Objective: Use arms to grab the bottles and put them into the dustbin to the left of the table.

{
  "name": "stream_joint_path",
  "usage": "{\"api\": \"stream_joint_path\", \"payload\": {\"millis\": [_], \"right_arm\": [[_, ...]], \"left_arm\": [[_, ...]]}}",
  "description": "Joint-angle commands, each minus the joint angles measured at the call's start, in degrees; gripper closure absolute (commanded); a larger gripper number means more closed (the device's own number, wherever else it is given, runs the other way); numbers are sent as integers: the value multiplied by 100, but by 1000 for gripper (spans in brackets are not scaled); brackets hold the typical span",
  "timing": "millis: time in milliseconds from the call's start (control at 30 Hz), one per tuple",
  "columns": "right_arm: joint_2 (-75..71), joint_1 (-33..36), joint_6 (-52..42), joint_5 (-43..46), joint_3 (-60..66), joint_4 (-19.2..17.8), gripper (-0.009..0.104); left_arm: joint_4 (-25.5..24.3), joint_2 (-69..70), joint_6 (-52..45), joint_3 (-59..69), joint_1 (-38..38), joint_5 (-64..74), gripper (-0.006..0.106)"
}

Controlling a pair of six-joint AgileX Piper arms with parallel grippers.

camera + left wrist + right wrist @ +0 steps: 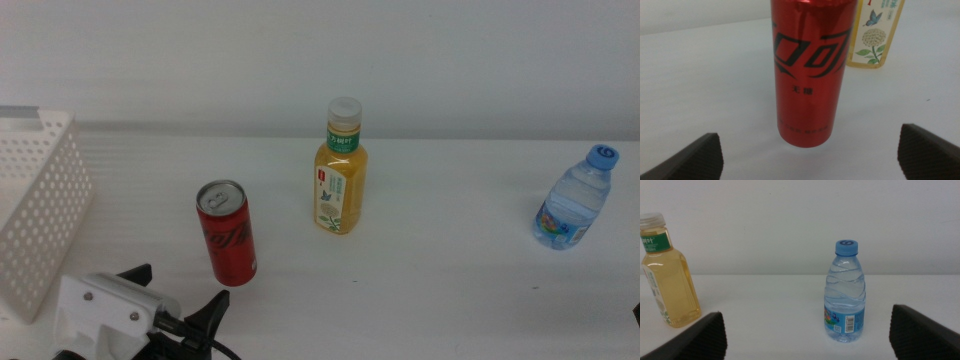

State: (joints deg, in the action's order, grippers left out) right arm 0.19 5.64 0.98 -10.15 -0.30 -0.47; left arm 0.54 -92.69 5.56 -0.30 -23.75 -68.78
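A slim red soda can (226, 232) stands upright on the white table (450, 290), left of centre. My left gripper (175, 290) is open just in front of it, at the bottom left. In the left wrist view the can (810, 75) stands ahead of the open jaws of the left gripper (812, 159), with nothing touching it. The orange juice bottle (340, 170) stands at the centre, and its base shows behind the can (875, 35). The clear blue-capped water bottle (575, 200) stands at the right. My right gripper (810, 340) is open, and the water bottle (846, 295) stands ahead of it, apart.
The white perforated dustbin (35, 210) stands at the table's left edge, left of the can. The juice bottle also shows in the right wrist view (667, 280). A plain white wall runs behind the table.
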Motion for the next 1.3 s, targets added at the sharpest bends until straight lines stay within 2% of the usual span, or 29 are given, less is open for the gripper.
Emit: {"api": "stream_joint_path", "payload": {"millis": [0, 267, 433, 833, 967, 1267], "right_arm": [[-228, -53, -59, 53, 244, -25, 9], [-228, -53, -59, 53, 244, -25, 9], [-228, -53, -59, 53, 244, -25, 9], [-228, -53, -59, 53, 244, -25, 9], [-228, -53, -59, 53, 244, -25, 9], [-228, -53, -59, 53, 244, -25, 9]], "left_arm": [[-12, -30, 93, 202, -29, -590, 7], [-54, -30, 157, 137, -29, -590, 7], [-6, -58, 201, -485, -29, 238, 7], [97, -71, 179, -1212, -29, 974, 7], [211, -74, 179, -1221, -29, 974, 7], [125, -654, 375, -1221, -29, 334, 7]]}}
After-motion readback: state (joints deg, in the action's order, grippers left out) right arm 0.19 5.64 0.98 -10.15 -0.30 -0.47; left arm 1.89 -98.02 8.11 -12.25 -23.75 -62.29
